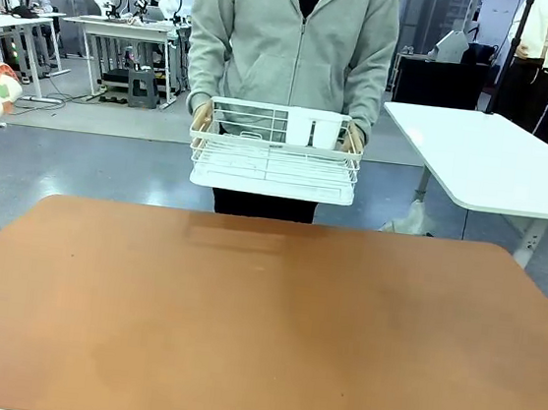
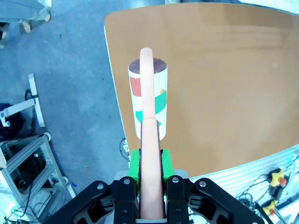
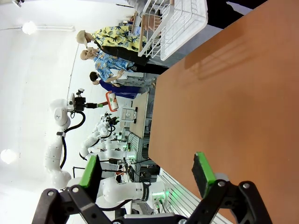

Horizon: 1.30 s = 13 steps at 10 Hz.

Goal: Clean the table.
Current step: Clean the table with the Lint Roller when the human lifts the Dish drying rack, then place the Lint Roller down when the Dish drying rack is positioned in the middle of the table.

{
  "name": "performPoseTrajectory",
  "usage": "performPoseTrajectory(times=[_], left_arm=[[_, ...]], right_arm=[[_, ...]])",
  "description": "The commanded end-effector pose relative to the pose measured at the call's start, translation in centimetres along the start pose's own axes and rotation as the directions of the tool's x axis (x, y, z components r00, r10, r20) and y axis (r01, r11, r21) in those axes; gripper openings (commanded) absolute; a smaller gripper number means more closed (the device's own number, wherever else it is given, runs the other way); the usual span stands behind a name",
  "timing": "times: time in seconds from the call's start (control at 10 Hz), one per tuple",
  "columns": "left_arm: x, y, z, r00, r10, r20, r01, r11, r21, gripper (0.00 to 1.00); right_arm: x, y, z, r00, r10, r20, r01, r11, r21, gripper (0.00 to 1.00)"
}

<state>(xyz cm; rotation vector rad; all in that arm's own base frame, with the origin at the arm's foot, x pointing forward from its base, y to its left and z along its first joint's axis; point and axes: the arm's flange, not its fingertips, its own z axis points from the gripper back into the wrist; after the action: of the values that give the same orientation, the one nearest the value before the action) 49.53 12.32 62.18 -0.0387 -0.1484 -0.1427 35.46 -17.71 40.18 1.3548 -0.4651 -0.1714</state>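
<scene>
1. Nearest the left wrist camera, the left gripper (image 2: 150,175) is clamped on the pink handle of a lint roller (image 2: 148,100) with a white, red-and-green patterned drum, held off the table's edge.
2. Right gripper (image 3: 147,173) stands wide and empty above the reddish-brown matte table (image 1: 259,332).
3. A person holds a white wire rack (image 1: 276,154) beyond the far edge.
4. Best approach, I judge: lower the drum flat, then roll in straight, overlapping passes.

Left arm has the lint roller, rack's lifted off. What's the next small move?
Probably lower the left gripper, its jaws shut on the lint roller handle, until the roll meets the table. The roller hangs up by the left edge, and the person holds the wire rack clear of the top.
</scene>
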Motion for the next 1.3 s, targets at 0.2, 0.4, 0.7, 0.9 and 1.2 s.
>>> performPoseTrajectory(times=[0.2,0.4,0.7,0.9,1.2], left_arm=[[-0.69,0.55,0.78,1.000,0.006,0.011,-0.006,1.000,0.008,0.21],[-0.69,0.55,0.78,1.000,0.006,0.011,-0.006,1.000,0.008,0.21],[-0.69,0.55,0.78,1.000,0.006,0.011,-0.006,1.000,0.008,0.21],[-0.69,0.55,0.78,1.000,0.006,0.011,-0.006,1.000,0.008,0.21],[-0.69,0.55,0.78,1.000,0.006,0.011,-0.006,1.000,0.008,0.21]], right_arm=[[0.04,0.27,-0.09,1.000,0.006,0.009,-0.006,1.000,0.014,1.00],[0.04,0.27,-0.09,1.000,0.006,0.009,-0.006,1.000,0.014,1.00],[0.04,0.27,-0.09,1.000,0.006,0.009,-0.006,1.000,0.014,1.00],[0.04,0.27,-0.09,1.000,0.006,0.009,-0.006,1.000,0.014,1.00],[0.04,0.27,-0.09,1.000,0.006,0.009,-0.006,1.000,0.014,1.00]])
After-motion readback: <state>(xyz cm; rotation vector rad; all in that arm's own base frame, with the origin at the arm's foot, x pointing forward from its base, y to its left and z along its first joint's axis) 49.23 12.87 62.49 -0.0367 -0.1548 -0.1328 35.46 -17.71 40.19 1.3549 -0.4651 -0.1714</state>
